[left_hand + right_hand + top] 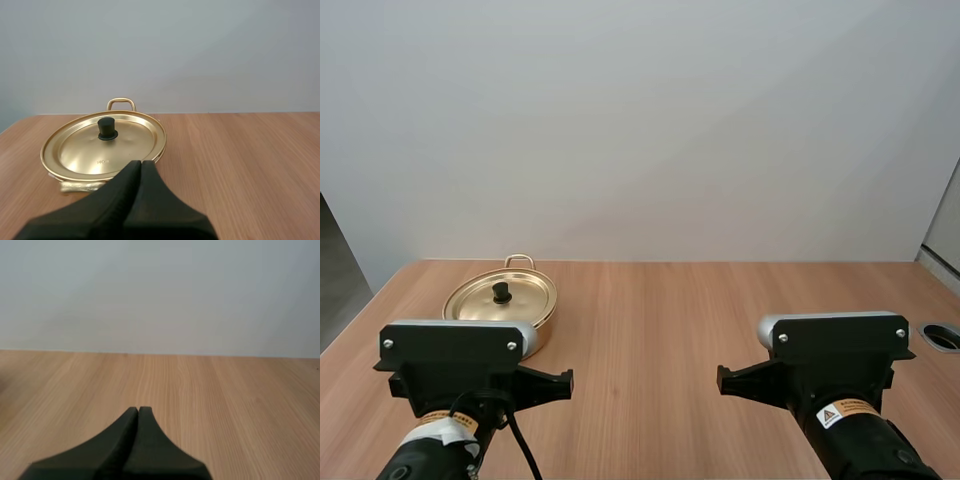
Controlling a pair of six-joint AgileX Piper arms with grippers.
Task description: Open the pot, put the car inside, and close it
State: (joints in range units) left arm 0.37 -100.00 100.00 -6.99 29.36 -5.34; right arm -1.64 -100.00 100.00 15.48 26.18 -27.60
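While both arms rest at the near edge of the table [650, 320], the left gripper [140, 163] has its two fingers pressed together into one dark wedge, holding nothing, with its tip near the near rim of the pot [548, 310]. The pot stands on the left half of the table, toward the far edge. Its gold lid [75, 150] is seated on it, and the black knob [107, 129] stands upright at the lid's centre. One loop handle [121, 103] shows at the pot's far side. The right gripper [138, 410] is likewise pressed together on nothing, over bare wood on the right half, well apart from the pot. Open tabletop runs from the pot to the right edge, where a round cable hole [942, 336] lies just beside that edge
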